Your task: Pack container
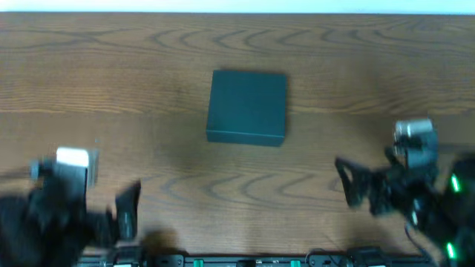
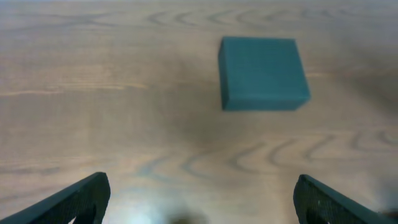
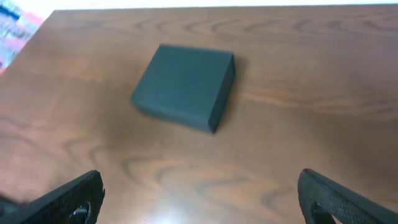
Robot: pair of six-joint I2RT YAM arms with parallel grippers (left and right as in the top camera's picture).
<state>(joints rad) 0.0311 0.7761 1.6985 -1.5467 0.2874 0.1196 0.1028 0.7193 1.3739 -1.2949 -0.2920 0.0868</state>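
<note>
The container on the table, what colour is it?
The container is plain dark teal-green, shown best in the left wrist view.

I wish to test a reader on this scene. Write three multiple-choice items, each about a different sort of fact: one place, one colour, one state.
1. Where does the container stand?
A. In the middle of the table, apart from the left gripper and the right gripper
B. Between the left gripper's fingers
C. At the table's near edge, under the right arm

2. What colour is the container?
A. Red
B. White
C. Dark teal-green

3. In what state is the container's lid?
A. Raised wide open
B. Shut flat
C. Taken off and lying beside it

Answers: 1 A, the overhead view shows bare wood all around it. 2 C, the overhead and left wrist views show this colour. 3 B, its top is one flat closed face and nothing of the inside shows.
</note>
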